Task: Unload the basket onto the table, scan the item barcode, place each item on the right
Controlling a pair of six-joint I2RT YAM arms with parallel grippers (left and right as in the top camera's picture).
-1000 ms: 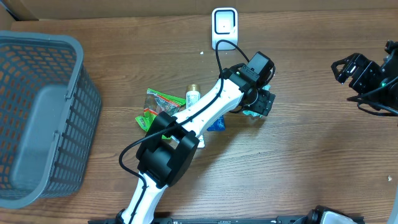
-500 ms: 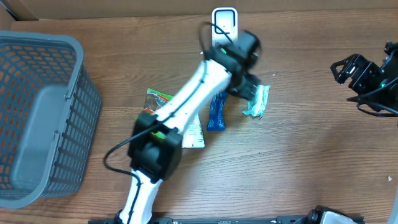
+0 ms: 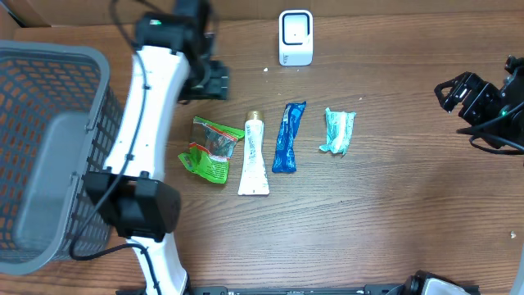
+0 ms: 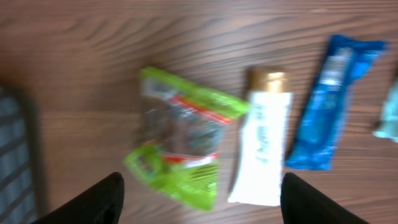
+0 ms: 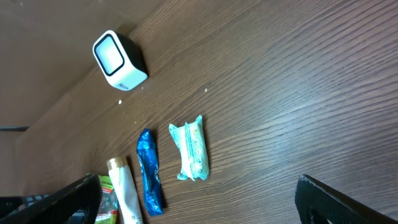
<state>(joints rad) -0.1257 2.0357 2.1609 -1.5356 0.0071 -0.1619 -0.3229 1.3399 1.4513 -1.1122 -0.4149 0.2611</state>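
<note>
Green packet (image 3: 211, 147) lies near the left tool (image 3: 216, 80), which is open and empty.

Bare table (image 3: 393, 213) from the teal packet (image 3: 337, 131) across to the right gripper (image 3: 453, 88), and all along the near side of the row. Green bag (image 3: 209, 147) touching tube (image 3: 253, 156), only a slim gap from tube to blue packet (image 3: 287, 138). Walled on the left by basket (image 3: 49, 156) and left arm (image 3: 151, 90), with scanner (image 3: 295, 37) beyond the row.

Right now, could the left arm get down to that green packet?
Probably yes: the left gripper hangs open near the green packet, which lies with nothing on top of it; only the white tube lies close beside it.
</note>
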